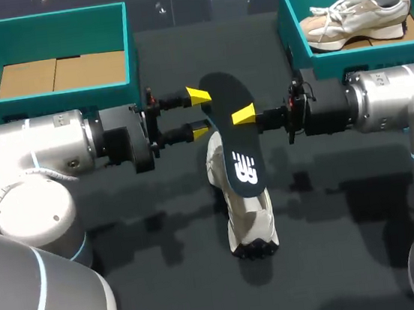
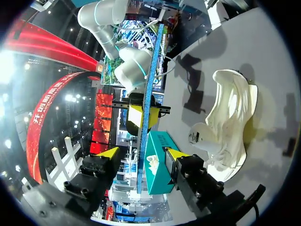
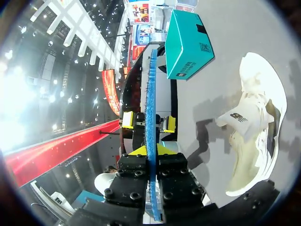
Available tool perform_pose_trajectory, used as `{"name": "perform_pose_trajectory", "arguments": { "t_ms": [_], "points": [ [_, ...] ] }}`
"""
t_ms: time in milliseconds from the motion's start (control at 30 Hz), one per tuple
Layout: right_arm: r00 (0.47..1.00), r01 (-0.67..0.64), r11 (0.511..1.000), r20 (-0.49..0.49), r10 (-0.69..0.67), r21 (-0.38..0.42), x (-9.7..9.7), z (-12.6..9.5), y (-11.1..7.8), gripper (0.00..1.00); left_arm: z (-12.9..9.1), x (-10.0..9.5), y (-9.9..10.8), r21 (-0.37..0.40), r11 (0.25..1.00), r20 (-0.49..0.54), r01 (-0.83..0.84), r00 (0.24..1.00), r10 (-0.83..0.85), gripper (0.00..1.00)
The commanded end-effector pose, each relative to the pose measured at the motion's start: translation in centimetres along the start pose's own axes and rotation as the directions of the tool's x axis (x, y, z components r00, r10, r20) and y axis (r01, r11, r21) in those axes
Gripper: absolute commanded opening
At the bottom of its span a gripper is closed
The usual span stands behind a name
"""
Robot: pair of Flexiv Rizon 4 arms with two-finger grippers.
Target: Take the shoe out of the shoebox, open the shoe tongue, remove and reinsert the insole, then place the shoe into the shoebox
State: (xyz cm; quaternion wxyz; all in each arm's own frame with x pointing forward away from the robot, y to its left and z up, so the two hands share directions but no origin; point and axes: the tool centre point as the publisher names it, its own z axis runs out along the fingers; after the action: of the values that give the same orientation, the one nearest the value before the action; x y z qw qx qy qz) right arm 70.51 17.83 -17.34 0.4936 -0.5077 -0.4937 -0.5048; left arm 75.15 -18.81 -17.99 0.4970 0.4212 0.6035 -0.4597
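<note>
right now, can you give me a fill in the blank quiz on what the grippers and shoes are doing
1. The gripper shut on the insole is my ___ one.
2. The left gripper is ___, its fingers clear of the insole.
3. The teal shoebox at my right holds a second ___.
Missing words: right; open; shoe.

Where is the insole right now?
Head view, mid-table: the insole is held in the air over the white shoe, pinched by the right gripper, its other edge between the open fingers of the left gripper.
</note>
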Motion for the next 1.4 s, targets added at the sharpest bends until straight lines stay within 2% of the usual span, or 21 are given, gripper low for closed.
{"name": "perform_pose_trajectory", "arguments": {
  "t_ms": [33, 233, 767, 1000, 1167, 1233, 1367, 1400],
  "points": [
    [1.0, -0.001, 1.0, -0.006, 0.001, 0.001, -0.4, 0.6, 0.1, 0.0, 0.9, 0.4, -0.3, -0.005, 1.0, 0.024, 0.004, 1.0, -0.004, 0.48],
    [1.0, -0.008, 1.0, -0.011, 0.008, 0.002, -0.6, 0.9, 0.2, 0.0, 1.2, 0.4, -0.6, -0.005, 1.0, 0.036, -0.002, 0.999, 0.002, 0.47],
    [1.0, -0.025, 1.0, -0.006, 0.025, 0.011, -0.7, 1.6, 0.0, 0.0, 1.8, 0.6, -0.7, -0.027, 0.999, 0.035, -0.033, 0.999, 0.034, 0.31],
    [0.999, -0.034, 0.999, 0.002, 0.034, 0.02, -0.7, 1.8, -0.1, 0.0, 1.7, 0.7, -0.8, -0.036, 0.998, 0.036, -0.042, 0.998, 0.043, 0.29],
    [0.999, -0.039, 0.999, 0.004, 0.039, 0.025, -0.8, 2.0, 0.0, 0.0, 1.6, 0.7, -0.7, -0.04, 0.998, 0.037, -0.044, 0.998, 0.045, 0.18],
    [0.999, -0.039, 0.999, 0.005, 0.039, 0.025, -0.8, 2.0, 0.0, 0.0, 1.6, 0.7, -0.7, -0.041, 0.998, 0.037, -0.044, 0.998, 0.045, 0.11],
    [0.999, -0.042, 0.999, 0.007, 0.041, 0.029, -0.8, 2.0, -0.1, 0.0, 1.5, 0.8, -0.7, -0.042, 0.998, 0.036, -0.041, 0.998, 0.043, 0.05],
    [0.999, -0.043, 0.999, 0.008, 0.042, 0.03, -0.8, 2.0, -0.1, 0.0, 1.5, 0.8, -0.7, -0.042, 0.998, 0.036, -0.041, 0.998, 0.043, 0.0]
  ]
}}
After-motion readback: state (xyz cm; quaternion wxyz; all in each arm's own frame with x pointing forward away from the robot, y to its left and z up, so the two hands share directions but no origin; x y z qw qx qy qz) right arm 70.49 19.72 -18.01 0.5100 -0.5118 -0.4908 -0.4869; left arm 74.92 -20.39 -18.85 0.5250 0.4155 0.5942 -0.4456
